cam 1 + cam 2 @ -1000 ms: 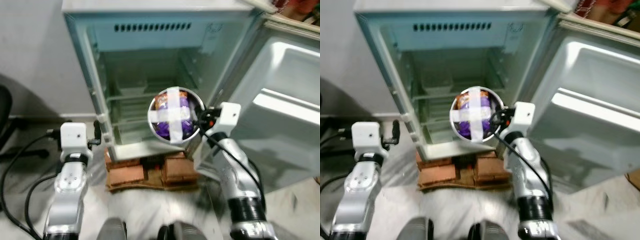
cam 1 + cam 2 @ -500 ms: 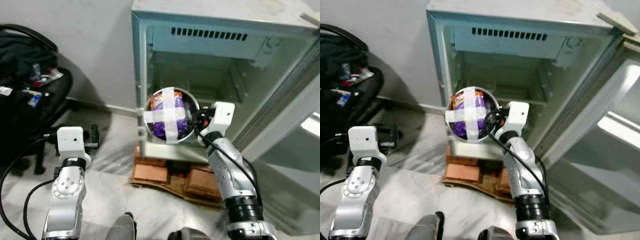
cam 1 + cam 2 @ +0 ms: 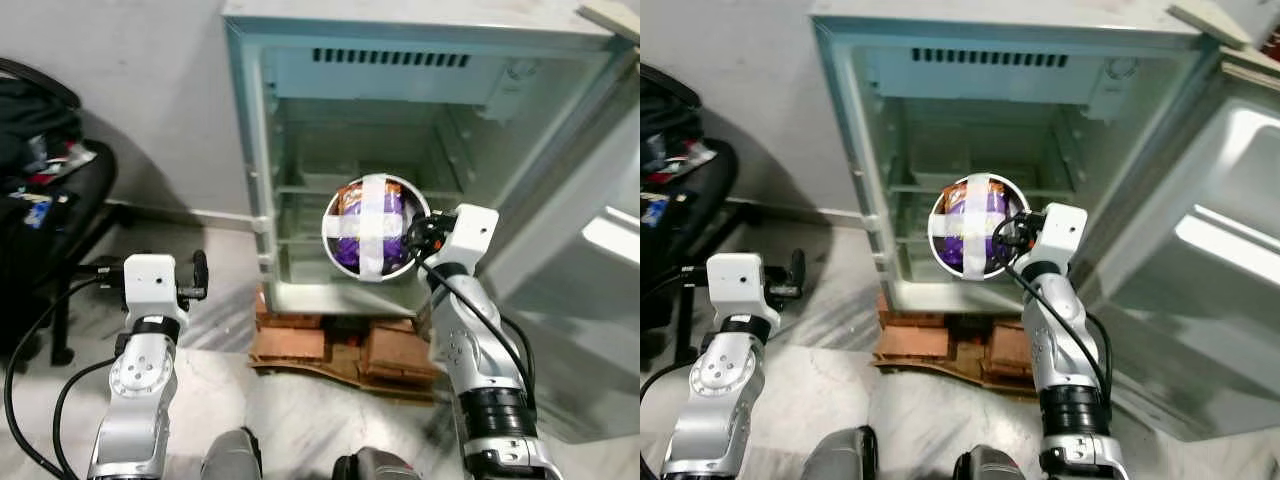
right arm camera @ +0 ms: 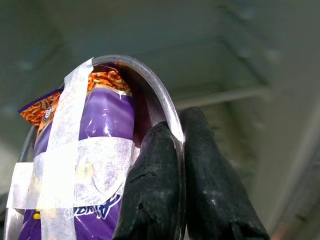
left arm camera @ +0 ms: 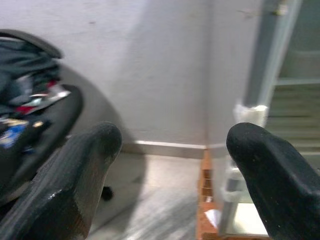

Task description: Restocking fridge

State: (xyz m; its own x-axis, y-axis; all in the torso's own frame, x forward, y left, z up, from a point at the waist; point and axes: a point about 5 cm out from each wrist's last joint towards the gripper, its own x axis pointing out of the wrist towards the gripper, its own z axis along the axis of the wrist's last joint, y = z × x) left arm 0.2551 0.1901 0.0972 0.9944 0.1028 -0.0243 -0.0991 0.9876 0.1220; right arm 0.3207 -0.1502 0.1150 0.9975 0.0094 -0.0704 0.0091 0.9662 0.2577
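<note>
- Right gripper point(image 4: 172, 200): fingers pinched tight on the rim of a metal bowl point(image 3: 376, 228), one inside and one outside, so the bowl hung face-on in front of the fridge point(image 3: 400, 150).
- Bowl: held a purple snack packet point(image 4: 95, 150), strapped in by a cross of pale tape point(image 3: 372, 226), likely so it would not spill while tilted.
- Bowl position: before the open compartment, level with the lower shelf point(image 3: 970, 190), not yet set down.
- Fridge: raised on bricks point(image 3: 330, 345); door point(image 3: 1200, 250) swung open to the right.
- Left gripper point(image 5: 172, 165): fingers spread wide, holding nothing, low at the left near the fridge's corner.
- Chair point(image 3: 40, 200): far left, piled with clutter.
</note>
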